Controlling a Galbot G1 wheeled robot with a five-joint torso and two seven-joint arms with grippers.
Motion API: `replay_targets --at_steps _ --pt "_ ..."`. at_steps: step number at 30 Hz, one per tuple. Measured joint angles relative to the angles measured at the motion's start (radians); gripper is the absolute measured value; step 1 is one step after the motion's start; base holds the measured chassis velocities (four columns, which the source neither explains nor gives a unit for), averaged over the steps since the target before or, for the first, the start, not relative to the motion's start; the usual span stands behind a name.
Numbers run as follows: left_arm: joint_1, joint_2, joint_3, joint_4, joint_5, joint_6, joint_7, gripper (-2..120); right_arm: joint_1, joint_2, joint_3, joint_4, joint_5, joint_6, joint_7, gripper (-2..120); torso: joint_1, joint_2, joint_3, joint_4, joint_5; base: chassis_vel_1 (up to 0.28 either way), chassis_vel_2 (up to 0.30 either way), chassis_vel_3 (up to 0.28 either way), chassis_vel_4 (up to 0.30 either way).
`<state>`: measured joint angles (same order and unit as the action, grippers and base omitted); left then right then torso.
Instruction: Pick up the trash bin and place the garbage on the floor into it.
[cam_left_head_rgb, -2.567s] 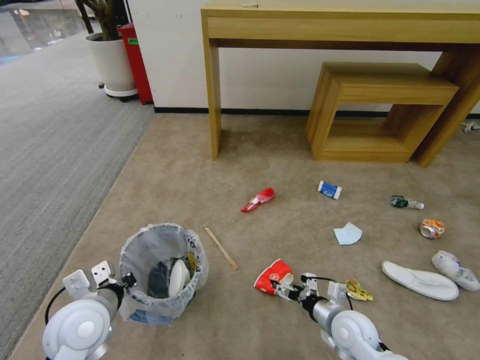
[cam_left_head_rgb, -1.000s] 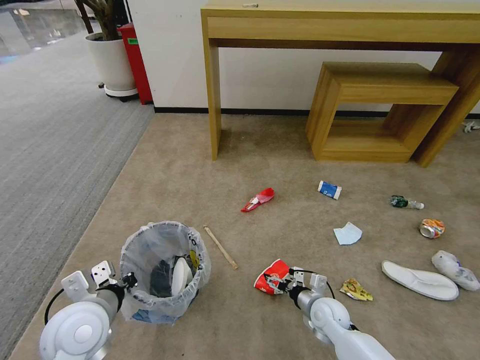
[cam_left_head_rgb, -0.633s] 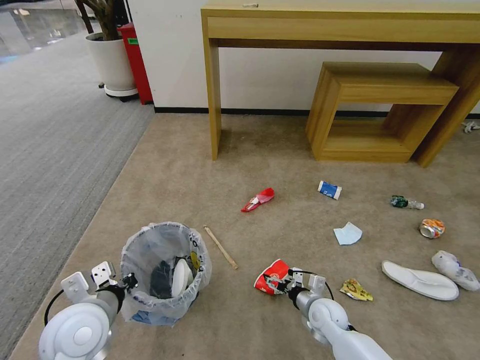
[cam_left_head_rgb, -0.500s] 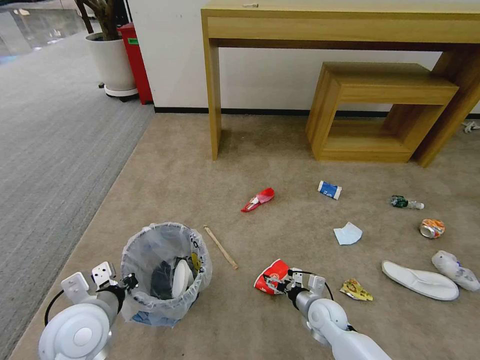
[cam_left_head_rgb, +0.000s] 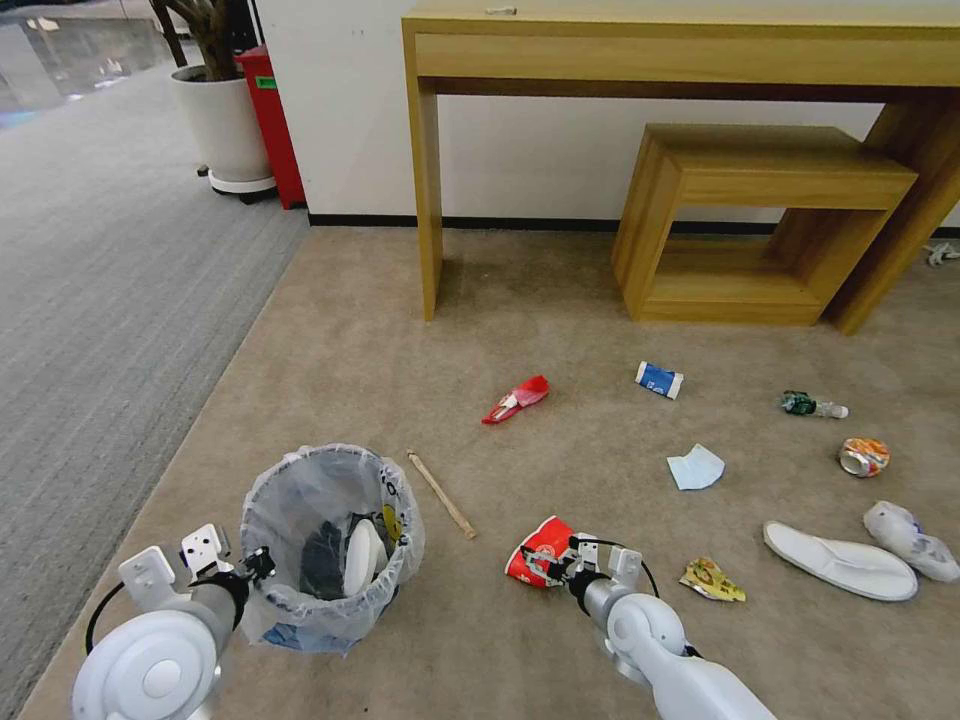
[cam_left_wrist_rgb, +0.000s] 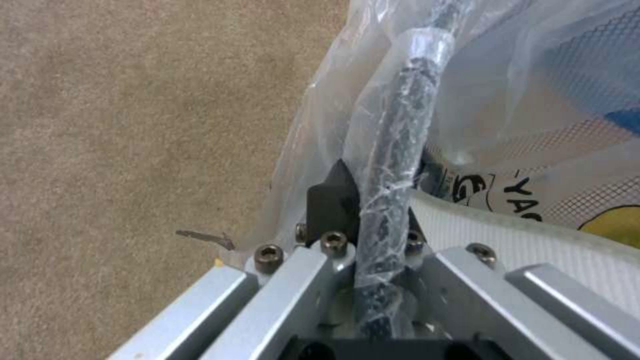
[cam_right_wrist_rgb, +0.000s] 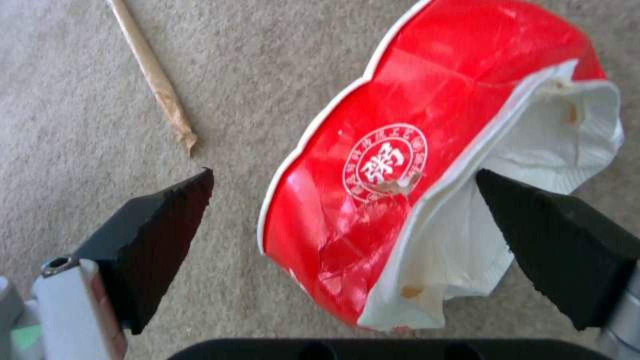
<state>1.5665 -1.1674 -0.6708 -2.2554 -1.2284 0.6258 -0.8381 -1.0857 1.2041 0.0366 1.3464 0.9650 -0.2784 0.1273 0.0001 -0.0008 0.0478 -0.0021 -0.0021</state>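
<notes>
Stick (cam_left_head_rgb: 440, 493) lies between bin (cam_left_head_rgb: 330, 545) and cup (cam_left_head_rgb: 535, 550)

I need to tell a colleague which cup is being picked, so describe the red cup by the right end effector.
On the beige carpet, right of the trash bin, the crushed red cup lies between the open right end effector fingers. Unlike the flatter red cup farther off, it bears a round white emblem.

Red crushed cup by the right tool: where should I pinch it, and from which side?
Pinch across the flattened red wall of the red crushed cup, coming down from above. It lies squashed on the carpet, and the right tool is open with its fingers already on either side. Avoid the torn white mouth: it looks likely to fold.
</notes>
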Motion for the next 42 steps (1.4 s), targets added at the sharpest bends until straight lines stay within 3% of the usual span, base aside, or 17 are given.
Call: replay_targets --at_steps 9,29,33,35,42 --pt "-0.001 0.0 0.0 0.0 0.0 -0.001 0.0 0 0.011 0.017 -0.008 -0.028 -0.021 0.019 -0.005 98 0.0 0.0 0.0 0.0 0.0 0.0 0.0 0.0 0.0" --pt "-0.012 0.0 0.014 0.006 -0.005 -0.005 0.003 0 0.006 0.009 -0.004 -0.055 -0.065 0.066 -0.022 21 0.0 0.0 0.0 0.0001 0.0002 0.0 0.0 0.0 0.0" --pt "-0.013 -0.001 0.018 0.005 -0.006 -0.006 0.003 0 0.004 0.007 -0.001 -0.058 -0.072 0.069 -0.026 13 0.0 0.0 0.0 0.0001 0.0002 0.0 0.0 0.0 0.0" --pt "-0.015 0.0 0.023 0.007 -0.007 -0.006 0.005 0 0.0 0.006 0.002 -0.063 -0.085 0.073 -0.028 0 0.0 0.0 0.0 0.0002 0.0003 0.0 0.0 0.0 0.0" --pt "-0.02 0.009 0.025 0.011 -0.012 -0.006 0.006 0 -0.009 0.005 0.005 -0.06 -0.101 0.079 -0.029 0 0.0 0.0 0.0 0.0003 0.0004 0.0 0.0 0.0 0.0"
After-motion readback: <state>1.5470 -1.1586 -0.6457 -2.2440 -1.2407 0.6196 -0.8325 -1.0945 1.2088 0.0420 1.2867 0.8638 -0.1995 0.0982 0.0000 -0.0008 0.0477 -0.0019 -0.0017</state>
